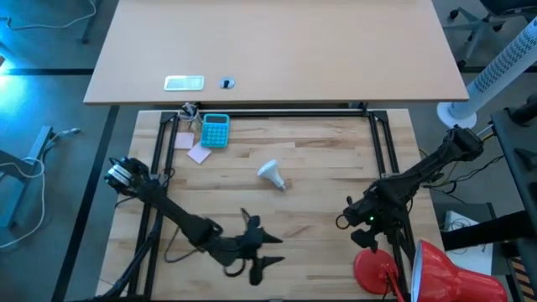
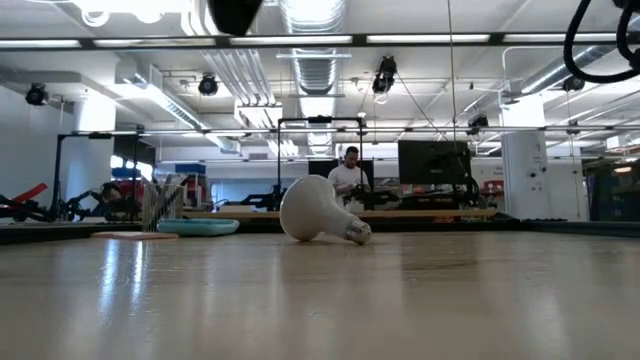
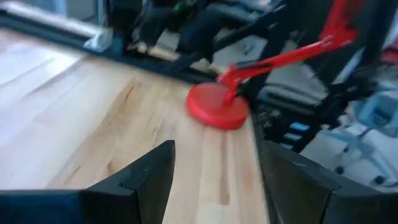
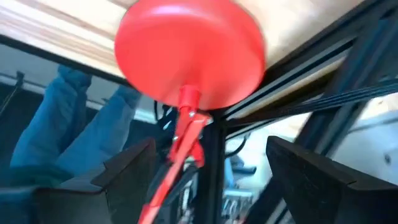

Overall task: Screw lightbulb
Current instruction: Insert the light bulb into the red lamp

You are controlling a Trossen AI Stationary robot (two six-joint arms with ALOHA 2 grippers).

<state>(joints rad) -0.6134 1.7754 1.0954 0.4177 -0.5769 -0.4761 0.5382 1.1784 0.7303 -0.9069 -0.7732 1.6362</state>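
White bulb (image 1: 271, 174) lies on its side mid-table (image 1: 319, 168) in your high view, well apart from both arms; the calculator (image 1: 216, 131) sits beyond it. The left gripper (image 1: 262, 252) waits nearer you than the bulb, jaws spread and empty. Low view: the bulb (image 2: 318, 211) rests alone, neck to the right. Wrist views: the right gripper (image 4: 205, 180), jaws wide and empty, hangs over the lamp base (image 4: 193, 50).

No text, label, brand, number or sign can be read anywhere: the keys and display of the blue calculator (image 1: 215, 131) at about 11 o'clock on the table are too small to make out
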